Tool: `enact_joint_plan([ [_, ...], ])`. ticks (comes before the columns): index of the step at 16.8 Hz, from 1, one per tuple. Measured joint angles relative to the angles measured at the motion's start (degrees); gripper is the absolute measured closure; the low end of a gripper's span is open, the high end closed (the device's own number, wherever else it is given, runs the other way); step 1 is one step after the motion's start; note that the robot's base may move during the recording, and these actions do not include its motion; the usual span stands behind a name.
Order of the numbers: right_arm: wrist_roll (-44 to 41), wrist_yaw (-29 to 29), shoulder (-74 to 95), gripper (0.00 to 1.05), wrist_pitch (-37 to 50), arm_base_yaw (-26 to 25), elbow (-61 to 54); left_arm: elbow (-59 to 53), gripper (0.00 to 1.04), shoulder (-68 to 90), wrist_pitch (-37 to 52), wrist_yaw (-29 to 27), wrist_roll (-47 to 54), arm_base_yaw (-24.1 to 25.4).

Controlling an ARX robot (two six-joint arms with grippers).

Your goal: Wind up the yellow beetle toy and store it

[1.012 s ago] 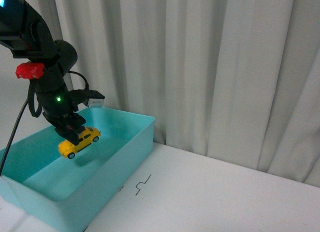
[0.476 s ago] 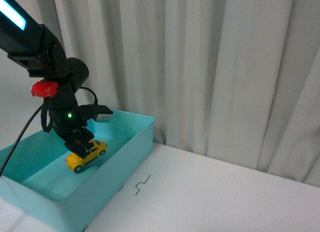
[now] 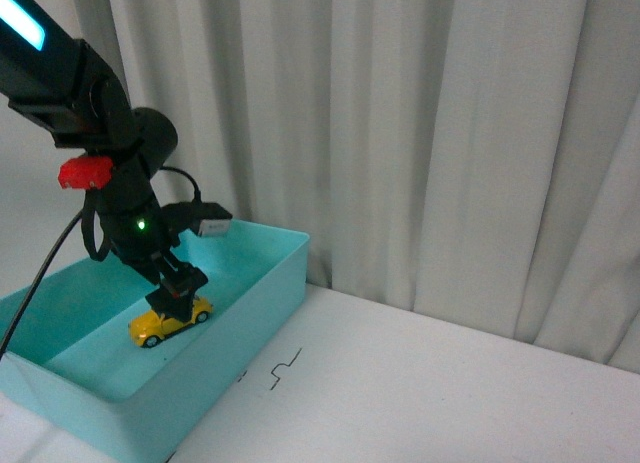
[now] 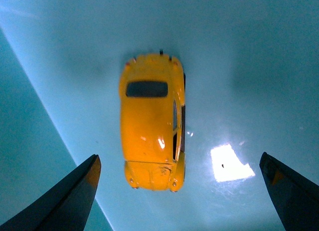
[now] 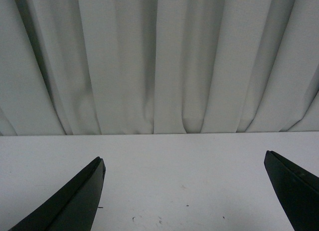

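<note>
The yellow beetle toy rests on its wheels on the floor of the turquoise bin, toward the bin's right side. My left gripper hangs just above the toy, open, no longer touching it. From the left wrist view the yellow beetle toy lies below, roof up, between the two spread dark fingertips, nearer one of them. My left gripper holds nothing. In the right wrist view my right gripper is open over bare white table, with nothing between its fingers.
The bin's walls surround the left arm's lower end. A black cable runs down at the left. White table extends to the right of the bin, with a small black mark. Pale curtains close off the back.
The left gripper lowered the toy into the bin, then opened and let it go. The toy now sits on the bin floor instead of hanging tilted in the fingers.
</note>
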Motion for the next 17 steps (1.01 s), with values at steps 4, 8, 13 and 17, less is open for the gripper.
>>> enact_joint_plan([
  [4,0.0,0.0,0.0,0.07,0.0,0.0,0.0,-5.7,0.07,-13.4,5.4,10.3,3.9,0.4],
  [8,0.0,0.0,0.0,0.07,0.0,0.0,0.0,-18.0,0.07,-31.9,14.3,21.9,1.7,5.7],
  [13,0.0,0.0,0.0,0.07,0.0,0.0,0.0,-32.5,0.07,-54.1,20.4,35.9,-4.1,10.9],
  [17,0.0,0.0,0.0,0.07,0.0,0.0,0.0,-61.4,0.52,-73.3,60.8,23.7,-35.8,2.4],
])
